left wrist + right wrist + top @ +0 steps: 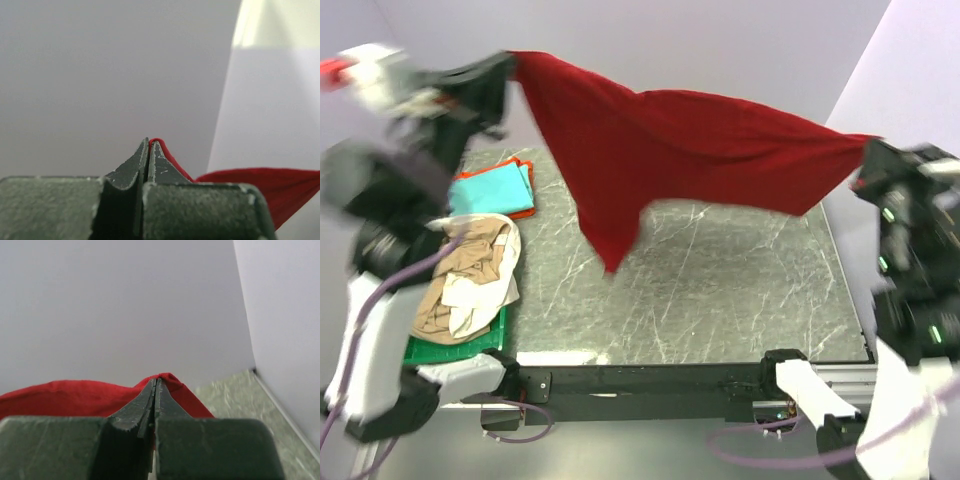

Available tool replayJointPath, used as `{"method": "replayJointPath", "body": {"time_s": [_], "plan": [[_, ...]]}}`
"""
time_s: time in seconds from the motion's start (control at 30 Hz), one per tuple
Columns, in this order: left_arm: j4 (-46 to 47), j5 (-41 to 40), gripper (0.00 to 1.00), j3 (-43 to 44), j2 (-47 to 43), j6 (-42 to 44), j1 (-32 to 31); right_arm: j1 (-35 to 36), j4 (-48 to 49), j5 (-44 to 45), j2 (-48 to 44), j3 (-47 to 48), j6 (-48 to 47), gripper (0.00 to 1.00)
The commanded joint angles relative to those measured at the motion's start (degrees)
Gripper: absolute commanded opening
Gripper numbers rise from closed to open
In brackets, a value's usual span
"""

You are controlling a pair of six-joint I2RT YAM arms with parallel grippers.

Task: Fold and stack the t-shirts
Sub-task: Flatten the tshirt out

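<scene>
Grey marble-patterned tabletop [740, 290], white walls behind. The large dark red cloth t-shirt [670, 140] hangs spread in the air above the table, unfolded. The left gripper [149, 143] and right gripper [156, 381] each pinch one end between pressed-together fingers. A folded teal t-shirt [492, 188] lies stacked on an orange t-shirt [525, 213] at far left. The green plastic tray [450, 352] holds crumpled beige and white t-shirts [470, 280], judged not yet folded.

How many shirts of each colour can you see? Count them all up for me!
red shirt: 1
teal shirt: 1
orange shirt: 1
beige shirt: 1
white shirt: 1
Total: 5 shirts, though the crumpled beige and white pile could hide more.
</scene>
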Motion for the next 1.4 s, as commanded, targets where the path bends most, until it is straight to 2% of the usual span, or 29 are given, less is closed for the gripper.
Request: {"method": "replayJointPath", "body": {"time_s": [0.0,0.33,0.47,0.63,0.83,0.97,1.07,1.2,1.27,1.3,1.33,1.37], "plan": [[8.49,5.45,0.01,1.85,-5.91,-2.63,0.32,-0.53,1.30,0.08,-3.41,3.99,-1.59,0.00],[10.95,11.78,0.01,7.30,-10.93,-4.22,0.32,-0.44,0.76,0.60,-9.49,11.46,-2.20,0.00],[12.18,13.19,0.01,10.02,-10.41,-4.48,0.23,-0.35,0.94,0.60,-8.00,14.53,-3.17,0.00],[13.50,11.79,0.01,10.03,-7.51,-3.17,0.32,-0.53,3.13,2.44,-3.87,13.05,-3.61,0.00],[16.13,5.99,0.01,3.89,-0.13,-0.18,0.32,-0.53,8.40,6.93,4.56,3.84,-5.28,0.00],[19.64,1.07,0.01,-5.76,6.11,1.76,1.37,-1.58,12.80,8.26,13.07,-1.53,-5.54,0.00],[22.98,2.73,0.01,-11.39,11.82,-0.43,4.61,-5.87,16.05,5.01,19.13,-5.57,-3.70,0.00],[24.14,6.32,0.01,-15.02,23.39,-1.76,8.05,-7.38,21.49,5.52,26.88,-10.76,-2.47,0.00],[21.69,7.04,0.12,-12.49,28.77,-0.45,8.75,-7.47,22.64,6.66,32.13,-12.26,-1.85,0.00],[18.37,6.78,0.24,-10.99,34.63,-0.09,8.84,-7.73,22.56,7.10,34.26,-12.00,-1.68,0.02],[16.07,6.51,0.55,-8.89,37.82,0.00,9.02,-7.91,20.91,7.80,36.46,-10.26,-1.07,0.24],[13.79,5.73,0.69,-4.00,40.55,-0.52,9.37,-7.91,19.67,8.16,40.92,-9.03,-0.89,0.40]]}}
